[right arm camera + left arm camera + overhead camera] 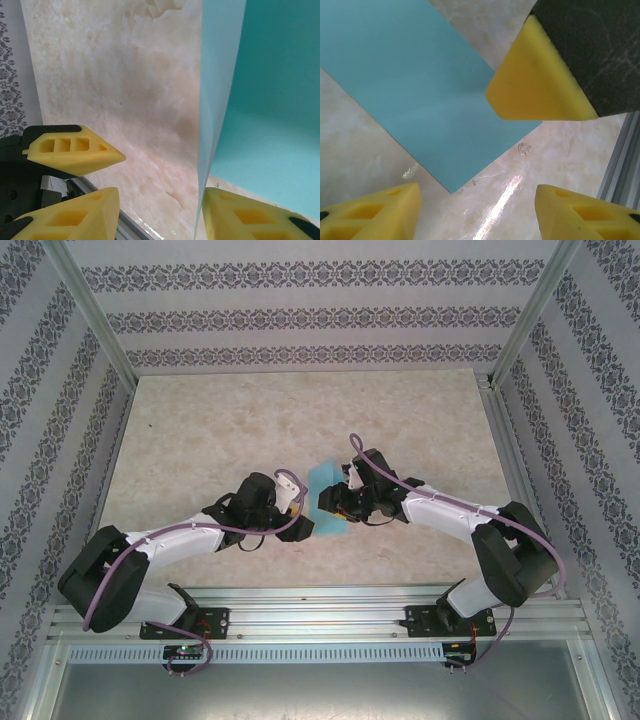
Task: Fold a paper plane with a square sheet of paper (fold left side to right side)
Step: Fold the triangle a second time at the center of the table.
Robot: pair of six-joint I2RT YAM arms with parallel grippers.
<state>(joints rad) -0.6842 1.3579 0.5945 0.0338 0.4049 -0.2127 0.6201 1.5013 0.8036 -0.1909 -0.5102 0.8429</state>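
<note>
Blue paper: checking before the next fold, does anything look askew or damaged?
One edge of the square sheet of paper stands curled up off the table by the right pincer; the rest lies flat. No tears show.

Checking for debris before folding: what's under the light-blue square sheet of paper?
The light-blue square sheet of paper rests on the beige marbled tabletop. One edge stands lifted; anything beneath the flat part is hidden.

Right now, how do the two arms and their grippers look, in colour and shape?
Both the left arm and the right arm have white links, black joints and black bases. A purple cable runs along each. The left gripper and the right gripper carry yellow wedge-shaped fingers with rectangular hollows, on black mounts.
</note>
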